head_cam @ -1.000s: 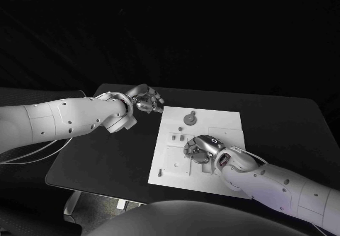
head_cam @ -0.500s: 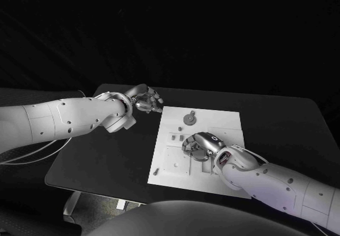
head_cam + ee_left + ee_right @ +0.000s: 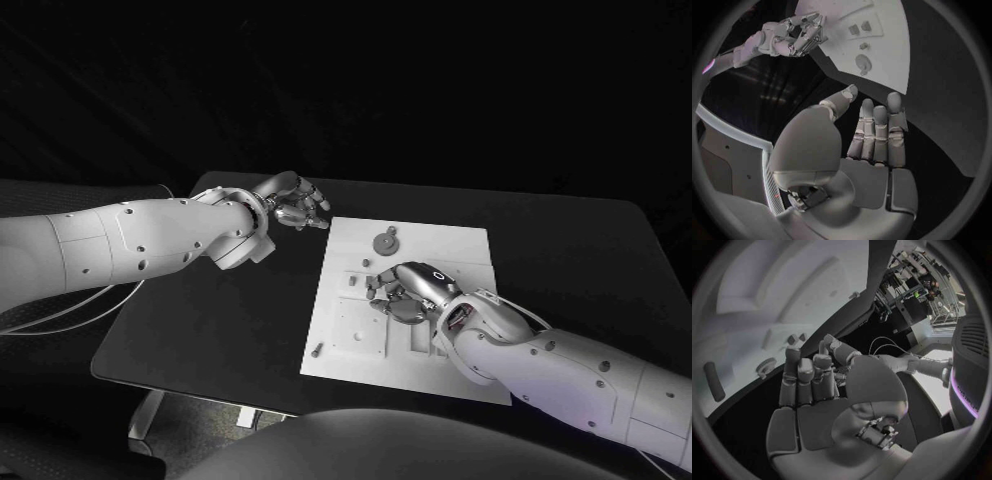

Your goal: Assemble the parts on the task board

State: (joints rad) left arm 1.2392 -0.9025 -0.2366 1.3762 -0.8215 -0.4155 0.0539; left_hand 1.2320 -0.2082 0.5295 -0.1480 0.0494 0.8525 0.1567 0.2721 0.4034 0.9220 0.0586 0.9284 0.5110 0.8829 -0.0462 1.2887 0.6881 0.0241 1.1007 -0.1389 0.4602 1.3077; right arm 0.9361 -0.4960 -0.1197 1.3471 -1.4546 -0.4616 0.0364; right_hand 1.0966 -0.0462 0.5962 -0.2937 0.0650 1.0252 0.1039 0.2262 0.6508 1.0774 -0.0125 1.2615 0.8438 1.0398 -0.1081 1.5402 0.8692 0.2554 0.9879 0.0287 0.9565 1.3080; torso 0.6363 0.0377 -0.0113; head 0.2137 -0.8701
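The white task board point(image 3: 433, 250) lies in the middle of the black table. A round grey part point(image 3: 387, 241) sits near its far edge, with small grey parts point(image 3: 351, 282) beside it. My right hand point(image 3: 408, 288) hovers over the board's middle with its fingers curled. In the right wrist view a small grey piece point(image 3: 792, 339) shows at the fingertips point(image 3: 804, 365); whether it is held is unclear. My left hand point(image 3: 293, 204) floats above the table off the board's far left corner, its fingers point(image 3: 877, 131) partly curled and holding nothing.
A small dark peg point(image 3: 317, 350) lies at the board's near left edge, also seen as a peg point(image 3: 714, 381) in the right wrist view. Bare black table point(image 3: 216, 320) stretches left of the board and along its right side.
My right hand has shifted a little toward the board's far side, uncovering the near part of the board. The left hand has barely moved.
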